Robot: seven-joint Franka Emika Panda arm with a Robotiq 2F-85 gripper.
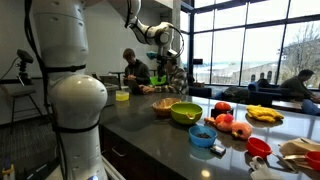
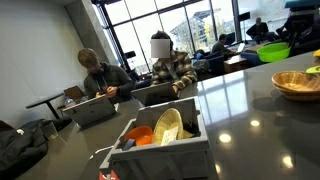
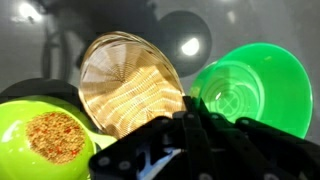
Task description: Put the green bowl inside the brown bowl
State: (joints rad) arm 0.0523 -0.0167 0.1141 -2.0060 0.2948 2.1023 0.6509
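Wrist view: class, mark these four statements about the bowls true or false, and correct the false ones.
1. The brown bowl is empty. True.
2. The green bowl lies inside the brown bowl. False: it is off to the side, outside it.
3. The lime bowl holds a grainy orange filling. True.
4. The green bowl holds fruit. False: it is empty.

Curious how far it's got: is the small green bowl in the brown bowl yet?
Not yet, out. The wrist view shows the green bowl beside the brown bowl, whose woven inside is empty.
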